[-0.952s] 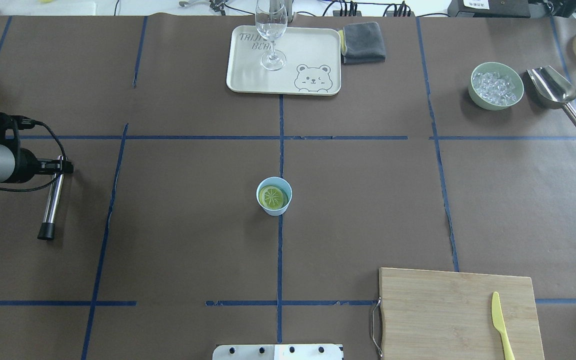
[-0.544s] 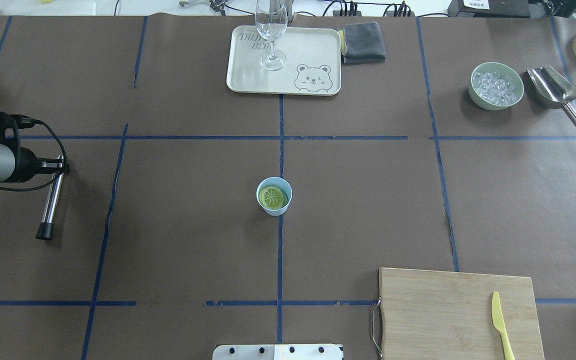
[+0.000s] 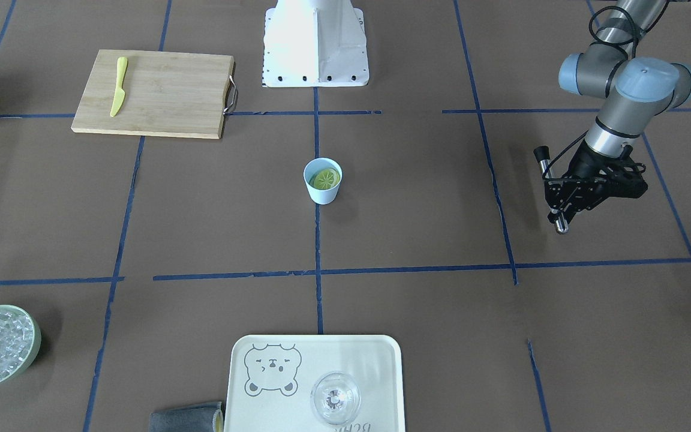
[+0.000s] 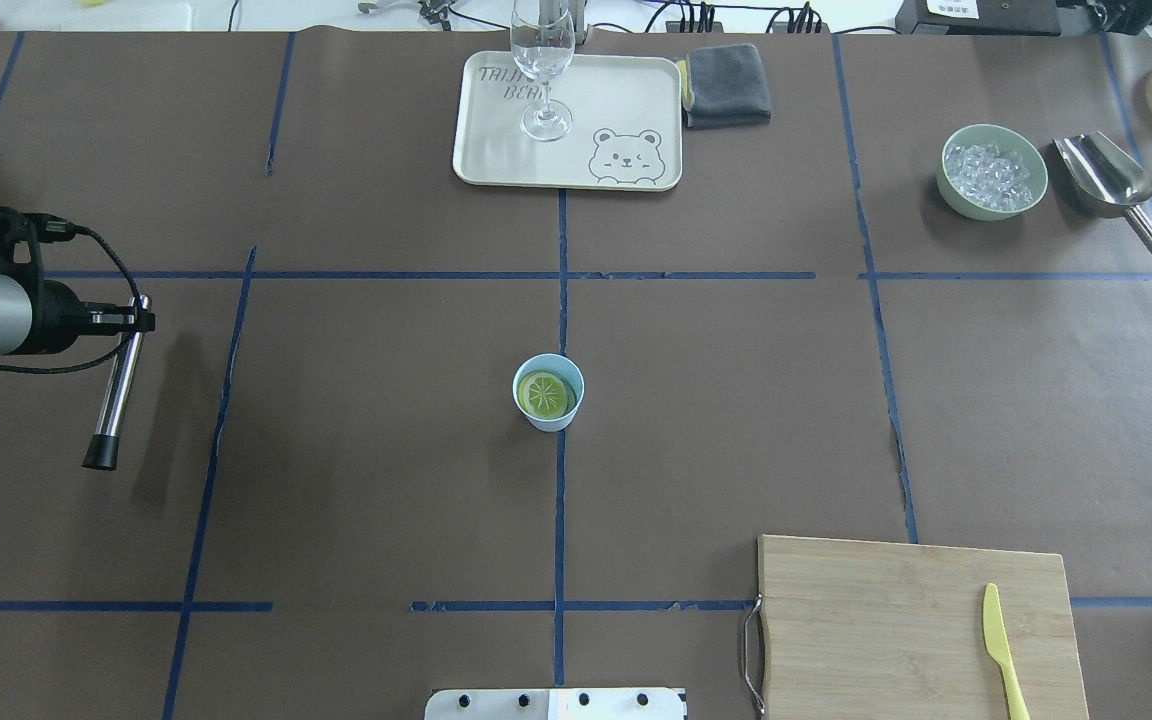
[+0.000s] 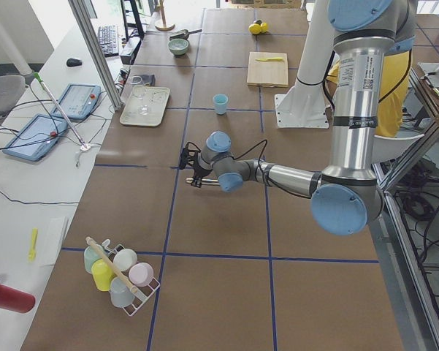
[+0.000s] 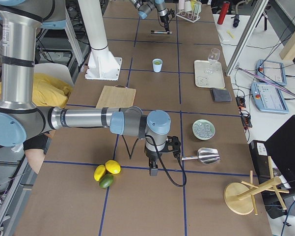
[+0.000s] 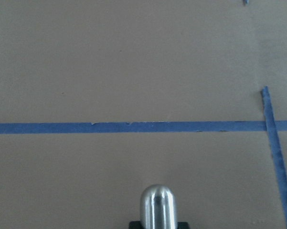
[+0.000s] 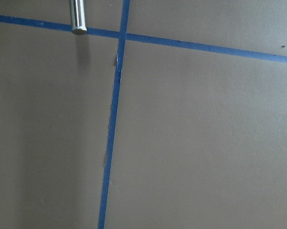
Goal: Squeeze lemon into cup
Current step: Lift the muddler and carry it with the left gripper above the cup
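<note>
The light-blue cup (image 4: 548,420) stands upright at the table's centre, also in the front view (image 3: 323,193). The lemon slice (image 4: 546,394) lies inside it, cut face up (image 3: 325,178). My left gripper (image 4: 131,320) is far to the cup's left, shut on a metal rod with a black tip (image 4: 116,385), held above the table (image 3: 561,195). The rod's rounded end shows in the left wrist view (image 7: 156,205). My right gripper (image 6: 153,169) shows only in the exterior right view, near the scoop; I cannot tell whether it is open or shut.
A cream tray (image 4: 626,100) with a clear glass (image 4: 542,60) and a grey cloth (image 4: 728,85) sit at the far side. A bowl of ice (image 4: 994,172) and a metal scoop (image 4: 1106,180) are far right. A cutting board (image 4: 886,620) with a yellow knife (image 4: 1002,650) is near right.
My left gripper has lifted the rod a little and moved it slightly right; its shadow now lies apart from it. The cup and lemon slice have not moved.
</note>
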Tool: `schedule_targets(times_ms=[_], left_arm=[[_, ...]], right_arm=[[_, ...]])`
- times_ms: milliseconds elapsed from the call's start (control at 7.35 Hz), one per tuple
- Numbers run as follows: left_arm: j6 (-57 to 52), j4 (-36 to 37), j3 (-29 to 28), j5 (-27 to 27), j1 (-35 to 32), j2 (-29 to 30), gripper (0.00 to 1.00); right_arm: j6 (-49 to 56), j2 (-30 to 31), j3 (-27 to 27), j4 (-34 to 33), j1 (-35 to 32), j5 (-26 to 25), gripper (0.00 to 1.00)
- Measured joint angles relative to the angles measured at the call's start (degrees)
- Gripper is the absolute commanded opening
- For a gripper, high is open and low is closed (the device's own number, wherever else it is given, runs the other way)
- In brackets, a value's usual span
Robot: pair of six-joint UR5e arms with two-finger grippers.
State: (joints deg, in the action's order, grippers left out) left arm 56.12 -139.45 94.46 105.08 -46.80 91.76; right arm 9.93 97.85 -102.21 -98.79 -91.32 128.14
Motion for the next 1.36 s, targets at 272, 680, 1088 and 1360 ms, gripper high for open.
schedule_targets(times_ms=[272,680,1088,1360], left_arm=[[-10.33,-1.05,1.67,-6.17,-0.64,6.06,0.0],[-14.98,-10.69,1.55,-12.23,-0.42,18.18,0.0],[-14.65,-33.3,-1.34,-12.55,2.49,25.76,0.0],[-15.43,-46.22,-5.36,-12.57,5.15,31.21,0.0]], right_arm=[[0.0,-0.18,-0.03,0.04,0.0,-0.06,1.0],[0.0,-0.21,0.05,0.02,0.0,-0.17,1.0],[-0.04,-0.04,0.07,0.04,-0.62,-0.26,1.0],[-0.01,0.04,0.06,0.02,-1.3,-0.19,1.0]])
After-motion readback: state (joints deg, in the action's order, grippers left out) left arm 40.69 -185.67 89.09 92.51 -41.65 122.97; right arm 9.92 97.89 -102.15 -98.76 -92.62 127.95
